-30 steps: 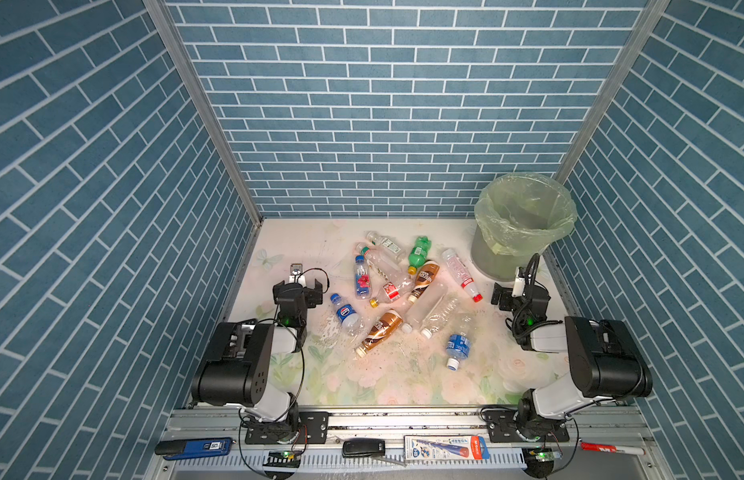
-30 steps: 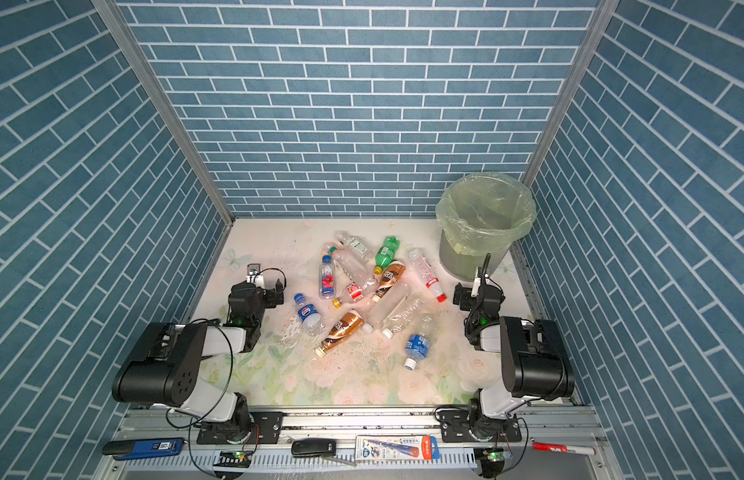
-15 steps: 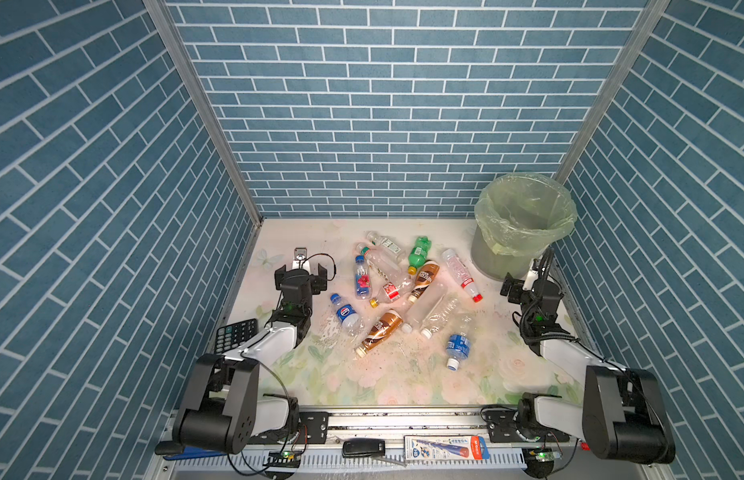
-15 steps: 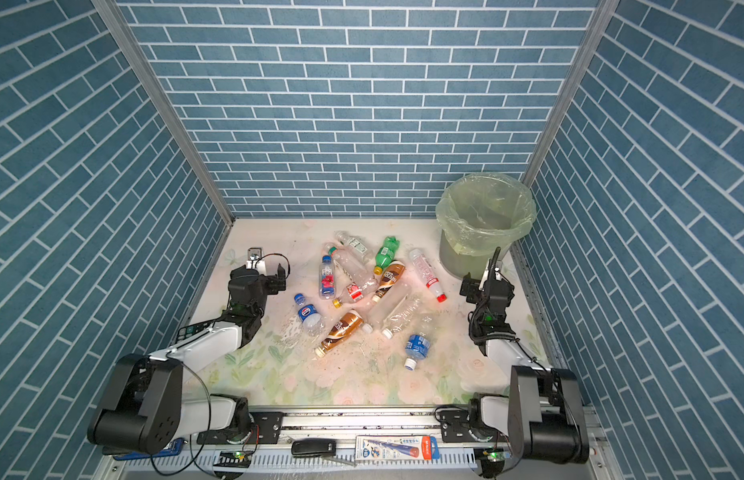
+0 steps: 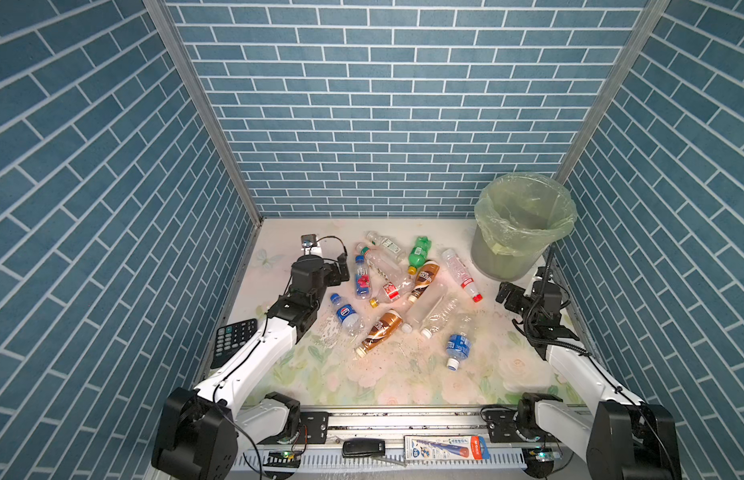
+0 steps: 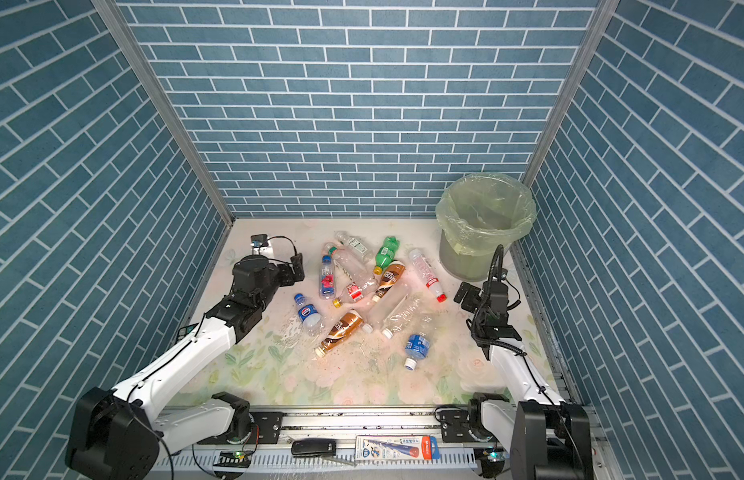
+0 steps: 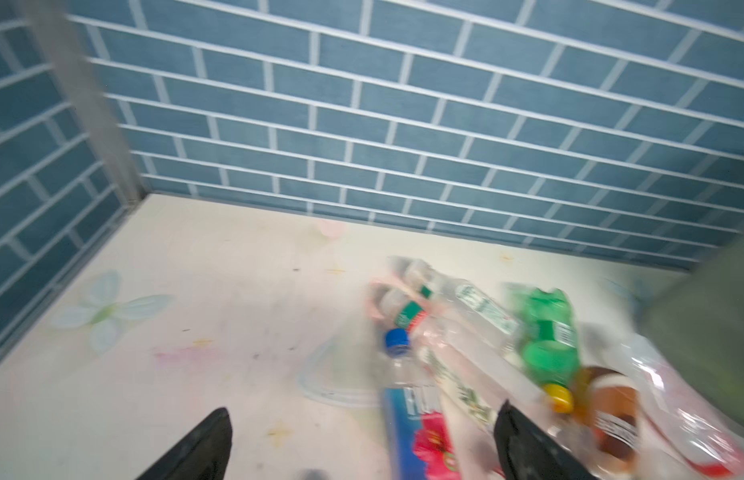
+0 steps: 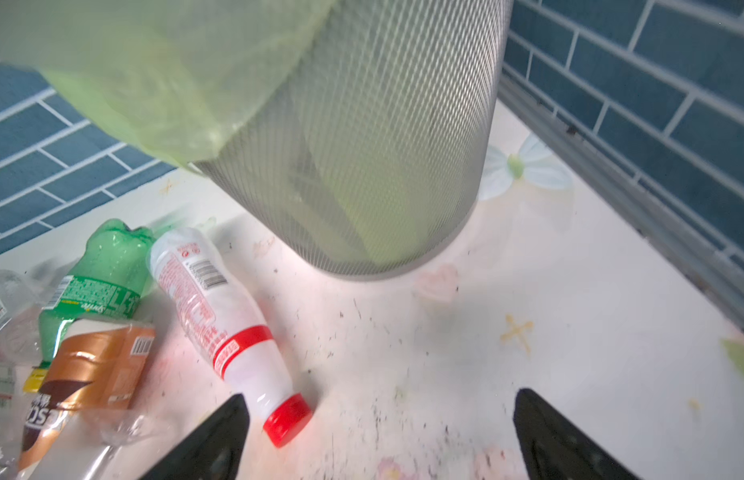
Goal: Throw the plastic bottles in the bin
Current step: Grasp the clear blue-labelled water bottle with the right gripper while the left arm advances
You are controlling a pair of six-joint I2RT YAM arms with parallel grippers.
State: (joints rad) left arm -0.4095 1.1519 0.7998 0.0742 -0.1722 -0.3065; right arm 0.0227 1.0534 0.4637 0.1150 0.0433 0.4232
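**Left arm.** The arm is extended from the near left corner of the table (image 5: pixel 403 386) along the left edge. Its wrist is bent so that the left gripper (image 5: pixel 339 272) is turned towards the middle of the table. The jaws are seen spread wide in the blurred wrist view, with nothing between them (image 7: pixel 362 415).

**Right arm.** The arm is extended from the near right corner along the right edge. The right gripper (image 5: pixel 505 297) is held low, jaws parted and empty (image 8: pixel 380 397).

**Task items.** The plastic bottles (image 5: pixel 403 299) are found lying on their sides in a loose cluster at the middle of the table. A blue-capped bottle (image 5: pixel 362 278) lies just beside the left gripper, apart from it. A red-capped bottle (image 8: pixel 220 324) lies on the right side of the cluster, its cap near one right finger (image 8: pixel 220 428); no contact is observed. The bin (image 5: pixel 490 257) stands upright in the far right corner, close beyond the right gripper.
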